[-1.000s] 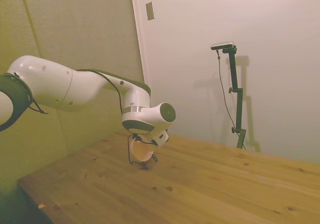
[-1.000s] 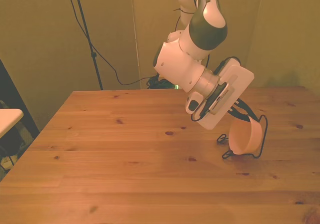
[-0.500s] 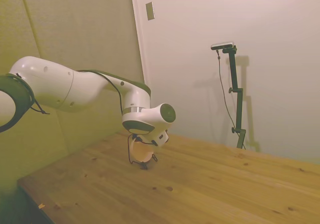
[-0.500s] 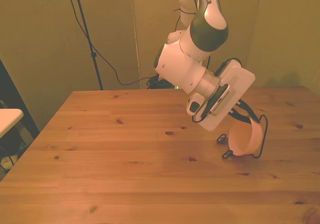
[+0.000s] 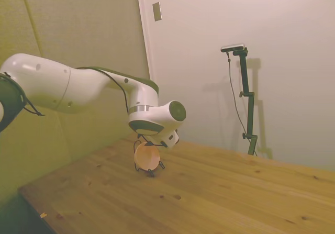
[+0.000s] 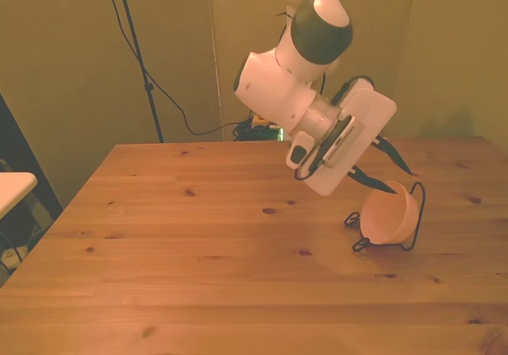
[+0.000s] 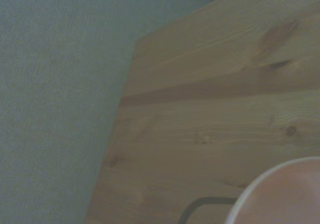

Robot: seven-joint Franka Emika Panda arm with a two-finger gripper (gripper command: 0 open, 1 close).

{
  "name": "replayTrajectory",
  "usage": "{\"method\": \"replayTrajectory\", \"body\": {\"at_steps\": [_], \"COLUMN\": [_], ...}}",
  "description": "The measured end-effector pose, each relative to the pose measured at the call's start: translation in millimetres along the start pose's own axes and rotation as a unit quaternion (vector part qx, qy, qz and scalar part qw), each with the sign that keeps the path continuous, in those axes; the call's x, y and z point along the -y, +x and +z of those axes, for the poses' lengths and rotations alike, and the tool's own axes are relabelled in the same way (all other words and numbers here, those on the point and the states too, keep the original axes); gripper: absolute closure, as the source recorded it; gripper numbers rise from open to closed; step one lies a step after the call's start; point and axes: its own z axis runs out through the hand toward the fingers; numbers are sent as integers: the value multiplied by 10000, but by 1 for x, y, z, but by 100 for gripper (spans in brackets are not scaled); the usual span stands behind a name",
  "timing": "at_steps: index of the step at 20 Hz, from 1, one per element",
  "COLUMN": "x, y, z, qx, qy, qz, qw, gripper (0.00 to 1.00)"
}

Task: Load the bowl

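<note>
Bowl [image 6: 387, 216] stands on edge in a small black wire rack [image 6: 421, 204] on the counter [image 6: 198, 252], out toward 3 o'clock of the board in the front view, its mouth turned to about 9 o'clock and its back leaning on the rack's tall loop. The side view shows the same: bowl [image 5: 146, 156] upright in the rack [image 5: 149, 172], tucked under the wrist. The end effector [image 6: 399, 179] sits at about 12 o'clock of the bowl with its two dark fingers spread wide; it looks to be gripping nothing, though the lower fingertip lies right at the top of the rim and contact there cannot be ruled out. From the wrist, only an arc of the bowl [image 7: 285, 194] and a bit of wire [image 7: 200, 204] show. By this, the loading looks all but done and the step in hand is to get clear. To do it well, keep the fingers wide and back out along their own line, up toward 11 o'clock in the front view, with no sideways sweep: the rack is light wire and the bowl only leans in it, so a brush on the rim could roll the bowl out or drag the rack. Go slowly until both fingertips are above the rim, then check that the bowl stays seated against the loop
</note>
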Motion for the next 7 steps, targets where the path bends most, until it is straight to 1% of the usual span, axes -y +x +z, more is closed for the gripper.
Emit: {"method": "replayTrajectory", "body": {"at_steps": [2, 4, 7], "x": [-1, -6, -16], "y": [-9, -23, -47], "z": [-23, -43, -56], "qx": [-140, -331, -618], "qy": [-206, -532, -937], "qz": [-54, -74, -84], "qw": [9997, 9980, 9936], "gripper": [0, 0, 0]}}
